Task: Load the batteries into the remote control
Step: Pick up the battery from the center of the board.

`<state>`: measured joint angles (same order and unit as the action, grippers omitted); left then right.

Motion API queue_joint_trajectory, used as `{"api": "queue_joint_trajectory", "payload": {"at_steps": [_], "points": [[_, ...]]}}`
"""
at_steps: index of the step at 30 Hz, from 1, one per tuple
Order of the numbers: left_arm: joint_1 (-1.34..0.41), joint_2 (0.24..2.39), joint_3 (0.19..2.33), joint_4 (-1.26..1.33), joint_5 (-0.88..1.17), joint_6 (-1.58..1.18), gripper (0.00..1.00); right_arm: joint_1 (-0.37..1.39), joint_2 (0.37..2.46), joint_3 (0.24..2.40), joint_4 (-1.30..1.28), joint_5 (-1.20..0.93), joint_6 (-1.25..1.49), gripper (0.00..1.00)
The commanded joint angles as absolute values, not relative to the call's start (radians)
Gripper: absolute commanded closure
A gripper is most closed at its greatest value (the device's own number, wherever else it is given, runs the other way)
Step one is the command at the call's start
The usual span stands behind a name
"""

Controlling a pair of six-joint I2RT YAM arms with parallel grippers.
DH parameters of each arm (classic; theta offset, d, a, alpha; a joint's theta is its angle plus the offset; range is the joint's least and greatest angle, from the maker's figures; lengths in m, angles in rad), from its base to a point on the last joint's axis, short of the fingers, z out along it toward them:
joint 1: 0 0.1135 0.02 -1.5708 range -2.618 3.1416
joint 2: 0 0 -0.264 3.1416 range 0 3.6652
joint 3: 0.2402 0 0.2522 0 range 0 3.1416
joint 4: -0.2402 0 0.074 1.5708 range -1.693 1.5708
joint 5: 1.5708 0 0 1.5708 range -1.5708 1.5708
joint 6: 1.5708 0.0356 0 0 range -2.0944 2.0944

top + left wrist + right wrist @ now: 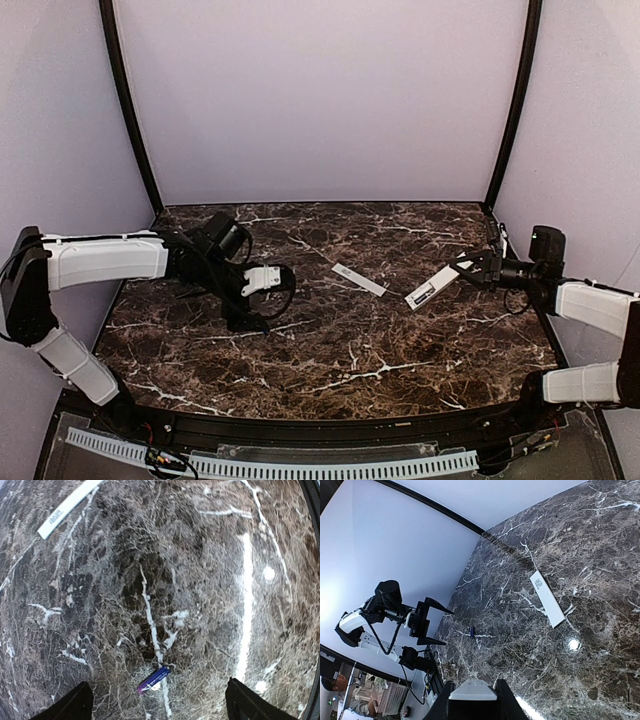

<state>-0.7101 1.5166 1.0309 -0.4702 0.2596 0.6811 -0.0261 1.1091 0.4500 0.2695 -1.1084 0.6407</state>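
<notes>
One small blue-purple battery (153, 679) lies on the marble, directly below and between the fingers of my left gripper (158, 695). That gripper is open and touches nothing; in the top view the left gripper (275, 297) hovers left of centre. My right gripper (466, 268) is shut on the white remote control (432, 288) and holds it tilted above the table at the right. In the right wrist view the remote's end (473, 690) sits between the fingers, and the battery (471, 631) shows far off near the left gripper (432, 625).
A thin white flat cover piece (358, 279) lies on the marble between the two grippers, also seen as the cover (67, 507) and the cover (547, 599). Purple walls and black frame posts enclose the dark marble table (340, 350).
</notes>
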Motion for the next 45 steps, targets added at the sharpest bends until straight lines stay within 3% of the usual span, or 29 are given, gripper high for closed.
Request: {"api": "queue_joint_trajectory", "payload": {"at_steps": [1,14,30,45], "points": [[-0.687,1.586,1.066,-0.573,0.319,0.875,0.10,-0.018,1.116,0.435,0.339,-1.138,0.654,1.00],[-0.685,1.777,1.207,-0.712,0.264,0.961,0.30,-0.017,1.109,0.416,0.370,-1.162,0.670,1.00],[-0.694,1.837,1.199,-0.683,0.203,0.987,0.40,-0.017,1.142,0.417,0.406,-1.177,0.685,1.00],[-0.707,1.887,1.228,-0.682,0.140,0.957,0.81,-0.017,1.142,0.438,0.372,-1.171,0.666,1.00]]}}
